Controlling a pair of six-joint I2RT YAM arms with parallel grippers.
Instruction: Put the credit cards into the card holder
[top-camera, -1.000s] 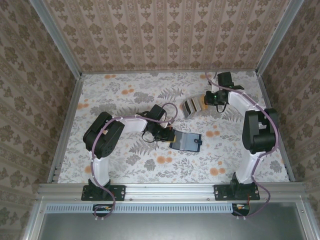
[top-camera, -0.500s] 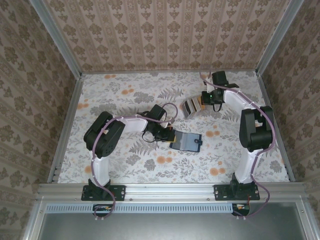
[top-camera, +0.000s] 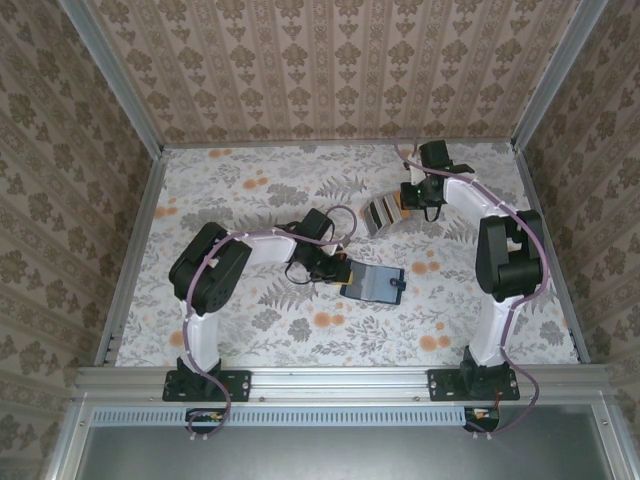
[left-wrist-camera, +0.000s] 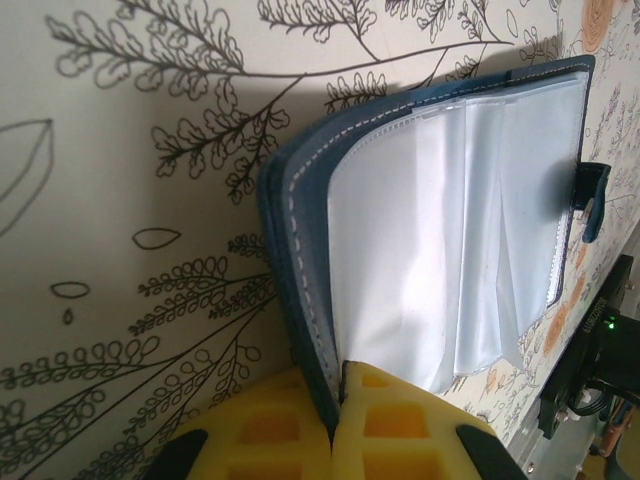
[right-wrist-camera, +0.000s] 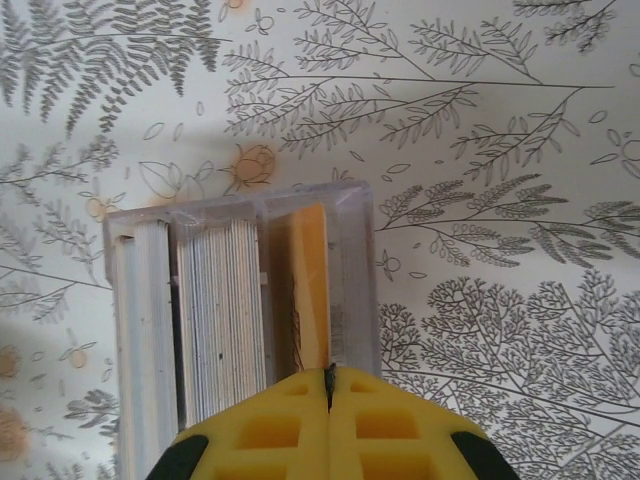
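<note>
The card holder (top-camera: 378, 283) is a navy folding wallet lying open on the floral table, its clear plastic sleeves (left-wrist-camera: 450, 230) spread and the snap tab (left-wrist-camera: 590, 200) at its far edge. My left gripper (top-camera: 343, 272) (left-wrist-camera: 338, 392) is shut on the holder's navy cover edge. The credit cards (top-camera: 380, 215) stand on edge as a grey-beige stack (right-wrist-camera: 225, 320) inside a clear box (right-wrist-camera: 355, 270). A gold-orange card (right-wrist-camera: 312, 280) stands apart at the box's right side. My right gripper (top-camera: 408, 195) (right-wrist-camera: 328, 378) is shut and empty above the box.
The floral tablecloth (top-camera: 250, 200) covers the whole table. Aluminium frame rails (top-camera: 135, 240) run along the left, right and near edges, with papered walls behind. Open tabletop lies left of the left arm and in front of the card holder.
My right gripper has shifted slightly left, closer over the card box. The left gripper and card holder have barely moved.
</note>
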